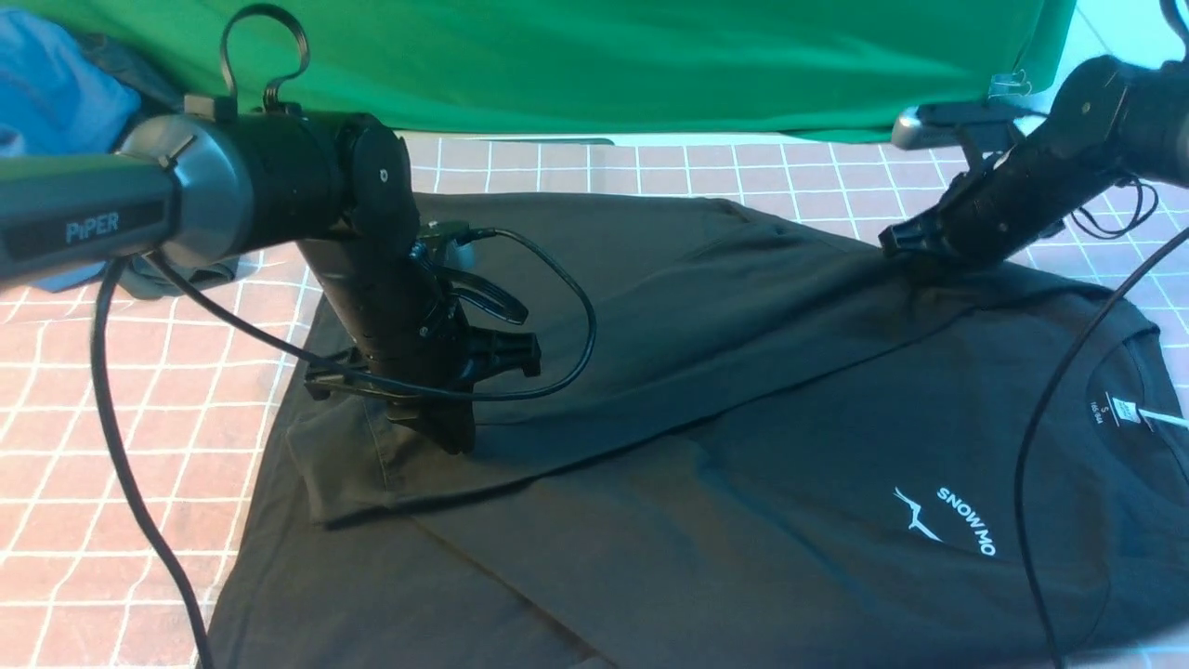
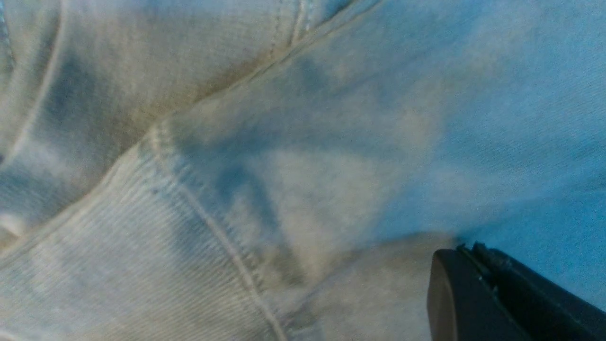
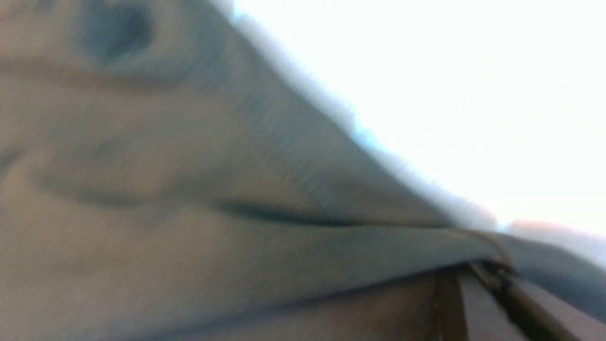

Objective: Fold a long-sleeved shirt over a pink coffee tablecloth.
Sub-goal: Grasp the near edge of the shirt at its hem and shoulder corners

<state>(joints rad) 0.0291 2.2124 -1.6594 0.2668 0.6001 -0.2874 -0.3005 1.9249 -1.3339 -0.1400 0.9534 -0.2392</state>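
The black long-sleeved shirt (image 1: 743, 446) lies spread on the pink coffee tablecloth (image 1: 111, 437), its white print (image 1: 947, 520) and neck label (image 1: 1124, 409) at the right. One sleeve is folded across the body. My left gripper (image 1: 452, 437) points down onto the sleeve's cuff end; in the left wrist view smooth sleeve cloth with a stitched cuff (image 2: 142, 246) seam fills the picture and the fingers (image 2: 473, 293) look pressed together on fabric. My right gripper (image 1: 906, 249) is shut on the shirt at its far shoulder, and the cloth (image 3: 189, 189) draws to a point at the fingertips (image 3: 516, 293).
A bright green cloth (image 1: 604, 56) hangs across the back. A blue garment (image 1: 46, 84) and a dark grey-green one (image 1: 176, 274) lie at the far left. Black cables (image 1: 557, 307) loop over the shirt from the left arm, and another cable (image 1: 1050, 409) crosses the collar side.
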